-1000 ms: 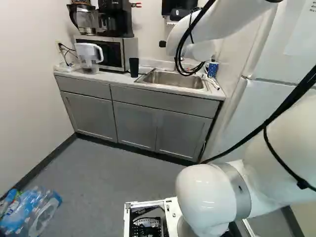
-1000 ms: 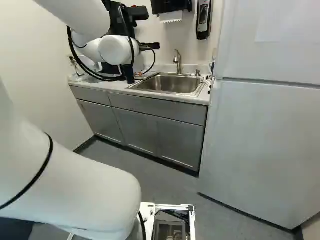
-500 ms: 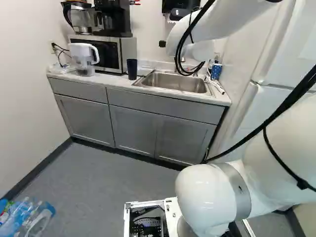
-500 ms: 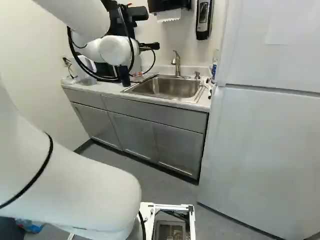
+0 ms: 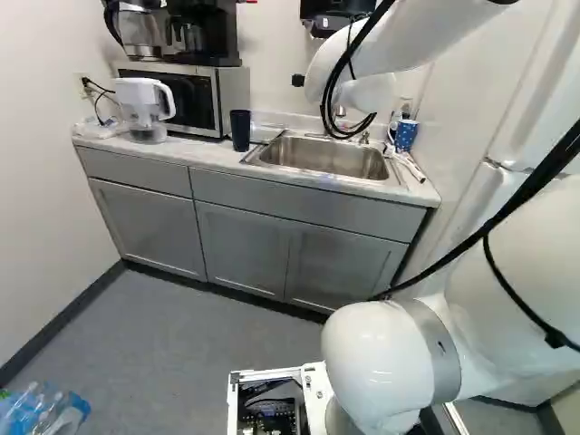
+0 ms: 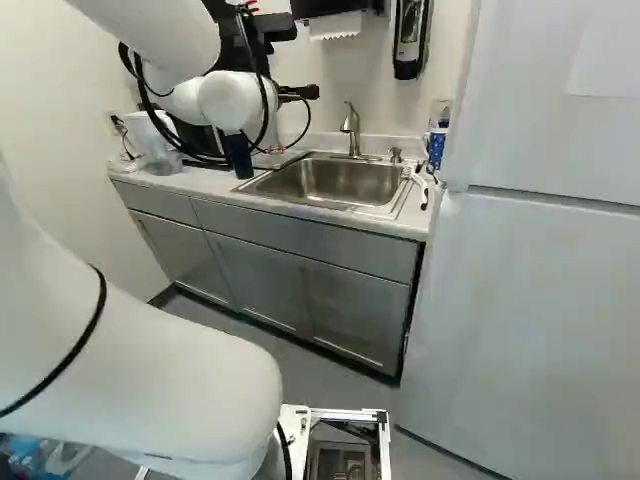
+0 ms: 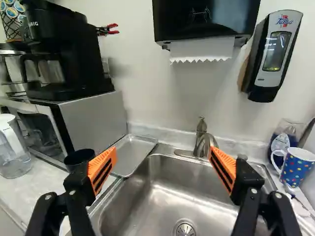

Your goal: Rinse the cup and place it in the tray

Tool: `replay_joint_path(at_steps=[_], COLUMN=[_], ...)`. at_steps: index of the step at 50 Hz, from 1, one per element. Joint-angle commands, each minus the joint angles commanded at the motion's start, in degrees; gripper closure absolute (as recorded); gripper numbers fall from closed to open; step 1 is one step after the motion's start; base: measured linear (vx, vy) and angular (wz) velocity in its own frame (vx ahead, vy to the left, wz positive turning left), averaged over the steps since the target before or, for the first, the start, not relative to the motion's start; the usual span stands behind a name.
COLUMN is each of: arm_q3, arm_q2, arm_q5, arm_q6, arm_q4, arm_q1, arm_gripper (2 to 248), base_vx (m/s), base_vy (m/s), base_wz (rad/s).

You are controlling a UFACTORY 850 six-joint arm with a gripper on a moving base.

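clearly, you are having the gripper point(image 6: 300, 92) standing open over the sink point(image 5: 331, 156), its two orange pads point(image 7: 102, 169) spreading wide apart and holding nothing between them. in the wrist view you are seeing the dark cup point(image 7: 78, 158) standing upright just beside one finger, which is partly hiding it. that cup is resting on the table point(image 5: 204, 152), between the microwave point(image 7: 93, 123) and the sink, and the metal tray point(image 7: 132, 155) is lying flat near it, alongside the sink. you are also seeing the faucet point(image 7: 203, 142) rising behind the basin, ahead of the gripper, and the drain point(image 7: 184, 230) showing at the bottom of the basin. on the far side of the sink from the cup, a polka-dot mug point(image 7: 295, 164) is standing upright by the wall. over at the left of the left base view, a water pitcher point(image 5: 143, 104) is standing in front of the microwave, which is carrying a black coffee maker point(image 7: 64, 54). above the sink, a paper towel dispenser point(image 7: 206, 17) is hanging on the wall with a soap dispenser point(image 7: 275, 54) beside it, and a white refrigerator point(image 6: 560, 300) is filling the right of the right base view.
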Motion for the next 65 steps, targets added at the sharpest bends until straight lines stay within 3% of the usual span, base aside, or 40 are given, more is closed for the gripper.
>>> replay_joint_path(at_steps=[65], arm_q3=[0.00], arm_q2=[0.00], arm_q5=[0.00], arm_q6=[0.00], arm_q4=[0.00], arm_q1=[0.00], arm_gripper=[3], base_vx=[0.116], base_vy=[-0.001], base_wz=[0.004])
